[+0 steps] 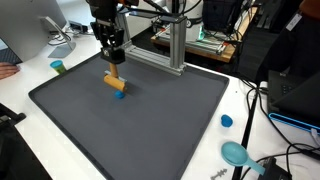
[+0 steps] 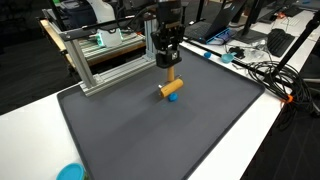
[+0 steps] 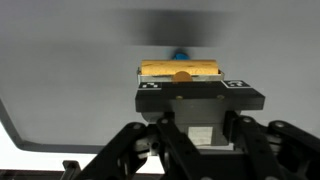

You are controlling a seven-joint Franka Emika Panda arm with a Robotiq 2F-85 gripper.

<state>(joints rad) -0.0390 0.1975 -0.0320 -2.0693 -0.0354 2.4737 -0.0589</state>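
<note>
My gripper (image 1: 113,68) (image 2: 170,68) points straight down over the far part of the dark grey mat (image 1: 150,130) (image 2: 190,140), shut on the short upright wooden handle of a small tool. Across the lower end of the handle is the tool's wooden cylinder, with a small blue piece (image 1: 121,96) (image 2: 175,98) on the mat below it. In the wrist view the cylinder (image 3: 180,69) stretches crosswise just beyond the gripper body, the blue piece (image 3: 179,54) peeks out behind it, and the fingertips themselves are hidden.
An aluminium frame (image 1: 172,45) (image 2: 100,60) stands just behind the mat. A teal cup (image 1: 58,67), a small blue cap (image 1: 227,121) and a teal round object (image 1: 236,153) (image 2: 70,172) sit on the white table around the mat. Cables (image 2: 265,75) run along one side.
</note>
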